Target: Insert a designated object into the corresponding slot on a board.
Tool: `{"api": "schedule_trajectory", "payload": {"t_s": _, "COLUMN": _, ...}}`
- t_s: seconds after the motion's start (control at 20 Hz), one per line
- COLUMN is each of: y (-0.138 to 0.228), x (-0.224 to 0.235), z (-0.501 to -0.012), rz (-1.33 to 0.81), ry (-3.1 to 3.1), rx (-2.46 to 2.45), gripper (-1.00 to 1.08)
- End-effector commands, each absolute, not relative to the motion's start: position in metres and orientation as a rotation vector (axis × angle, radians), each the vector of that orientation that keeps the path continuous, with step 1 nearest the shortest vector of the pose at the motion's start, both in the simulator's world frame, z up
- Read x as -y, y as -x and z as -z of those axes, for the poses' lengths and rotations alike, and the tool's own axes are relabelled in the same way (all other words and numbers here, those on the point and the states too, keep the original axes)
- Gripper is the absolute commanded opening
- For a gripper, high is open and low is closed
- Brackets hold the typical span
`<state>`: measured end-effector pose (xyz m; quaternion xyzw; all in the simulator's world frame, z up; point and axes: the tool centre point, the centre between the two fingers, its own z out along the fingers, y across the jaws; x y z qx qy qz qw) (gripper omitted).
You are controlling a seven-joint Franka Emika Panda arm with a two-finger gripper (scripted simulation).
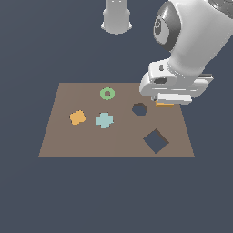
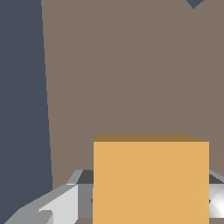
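Observation:
The orange square block (image 1: 164, 104) lies at the board's far edge on the exterior view's right, mostly hidden under my gripper (image 1: 166, 101). In the wrist view the block (image 2: 151, 183) fills the space between my fingers (image 2: 57, 208), which press against both of its sides. The diamond-turned square slot (image 1: 156, 140) is a dark cutout nearer the front, apart from the block; a corner of it shows in the wrist view (image 2: 194, 3). The brown board (image 1: 123, 136) lies flat on the dark floor and also shows in the wrist view (image 2: 131, 78).
A smaller dark hexagonal cutout (image 1: 139, 109) lies just left of the gripper in the exterior view. A green ring (image 1: 107, 93), a pale teal cross (image 1: 104, 120) and a lobed orange piece (image 1: 77, 117) sit on the board's left half. The arm's base (image 1: 117, 18) stands behind the board.

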<state>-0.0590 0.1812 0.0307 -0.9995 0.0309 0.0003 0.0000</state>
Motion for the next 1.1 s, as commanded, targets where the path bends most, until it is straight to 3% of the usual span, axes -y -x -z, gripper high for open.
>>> {"api": "schedule_trajectory", "payload": {"t_s": 0.0, "y": 0.0587, "x": -0.181, "z": -0.0298, "rz": 0.0, "ry": 3.14, "rx": -0.098, "gripper": -1.0}}
{"api": "schedule_trajectory", "payload": {"t_s": 1.05, "y": 0.0579, "x": -0.173, "z": -0.0312, "rz": 0.0, "ry": 3.141, "rx": 0.048, "gripper": -1.0}}
